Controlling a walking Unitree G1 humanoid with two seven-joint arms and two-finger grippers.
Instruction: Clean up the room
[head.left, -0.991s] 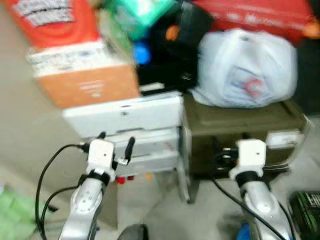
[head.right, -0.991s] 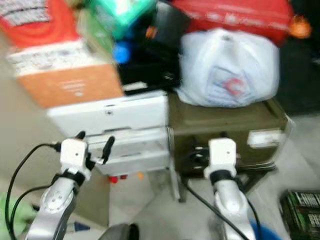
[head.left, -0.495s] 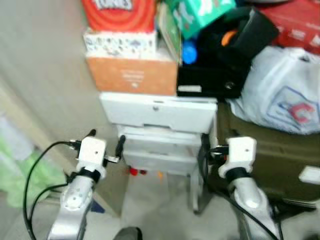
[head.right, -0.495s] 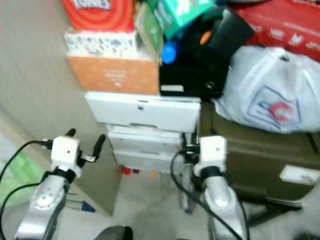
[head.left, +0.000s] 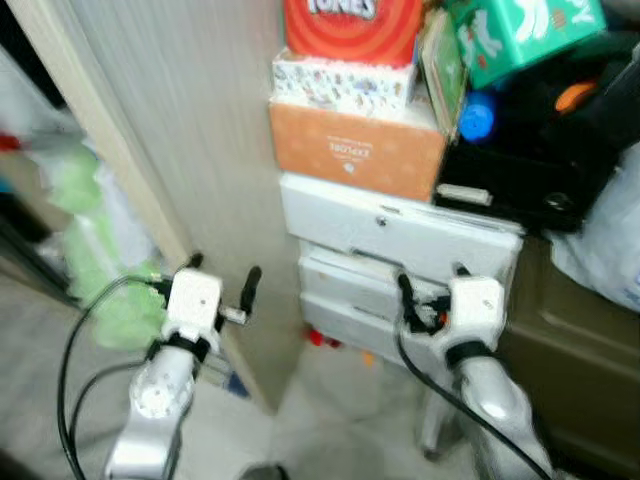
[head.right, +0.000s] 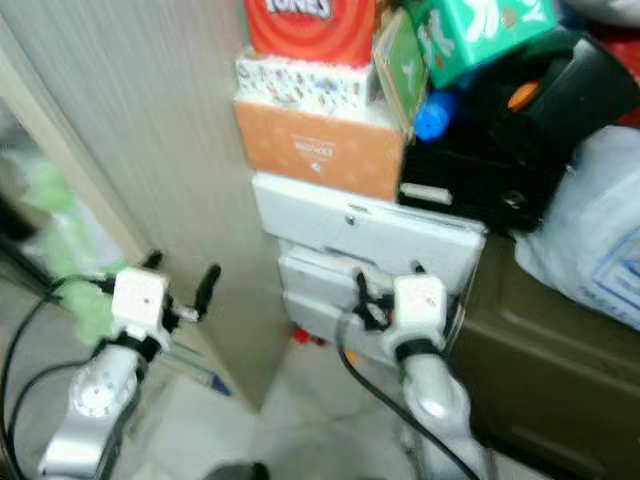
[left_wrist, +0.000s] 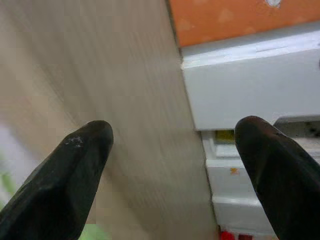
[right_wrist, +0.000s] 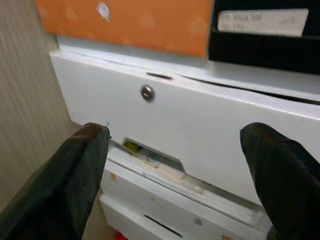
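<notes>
This was a cluttered storage corner of a home, the sort of nook where household goods get piled. A white drawer unit (head.left: 400, 240) stood against a pale wood-grain panel (head.left: 190, 150), its top drawer fitted with a small round lock (right_wrist: 147, 93). Stacked on it were an orange cardboard box (head.left: 355, 155), a patterned white box (head.left: 343, 83) and a red snack carton (head.left: 352, 25). Beside these sat a green tissue pack (head.left: 520, 30), a black bag (head.left: 560, 150) and a white plastic shopping bag (head.right: 600, 240), the last resting on an olive-green crate (head.right: 560, 370). The floor (head.left: 330, 400) was light tile, with soft green material (head.left: 110, 270) bundled past the panel.
</notes>
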